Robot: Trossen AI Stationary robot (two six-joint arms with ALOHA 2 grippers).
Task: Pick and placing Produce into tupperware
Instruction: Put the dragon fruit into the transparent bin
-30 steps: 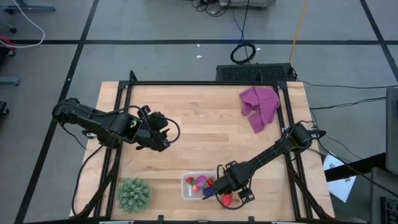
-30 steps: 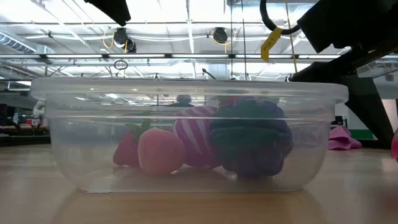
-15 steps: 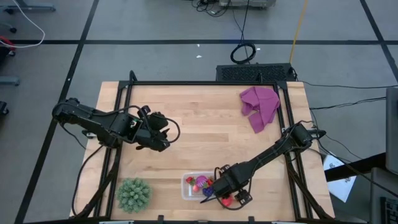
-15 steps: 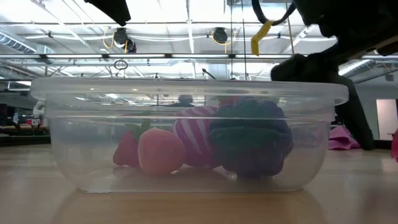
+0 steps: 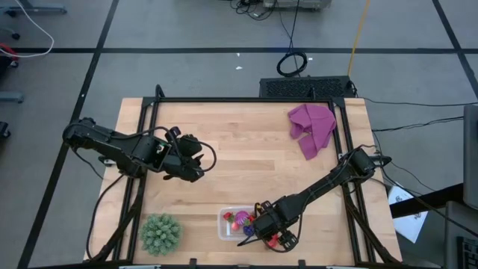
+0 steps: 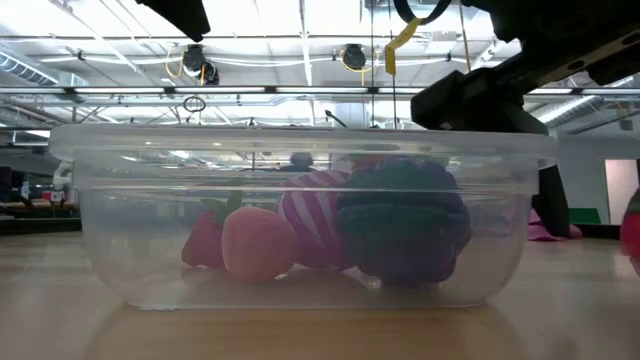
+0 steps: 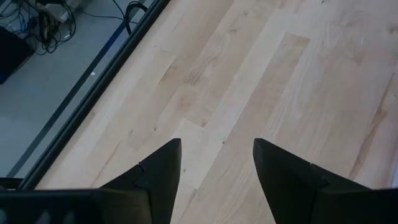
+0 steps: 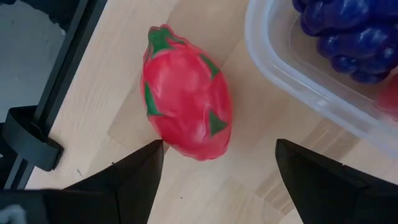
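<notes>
The clear tupperware (image 5: 233,223) stands near the table's front edge. It holds a dark purple grape bunch (image 6: 402,226), a magenta striped ball (image 6: 312,218) and pink-red strawberries (image 6: 255,243). A red toy fruit with green scales (image 8: 186,99) lies on the wood just right of the box. My right gripper (image 8: 217,149) hangs open over it and points steeply down, with a finger on either side of the fruit's near end; I see no touch. My left gripper (image 7: 216,155) is open over bare wood at the table's left middle.
A spiky green ball (image 5: 160,233) sits at the front left, left of the box. A purple cloth (image 5: 312,128) lies at the far right corner. The tupperware's wall (image 8: 292,68) runs close beside the red fruit. Bare wood fills the table's middle.
My right gripper has tipped further downward and swung a little toward the table's left, closer to the tupperware, ending over the red fruit. It has stayed open. The fruit and the box have kept their places.
</notes>
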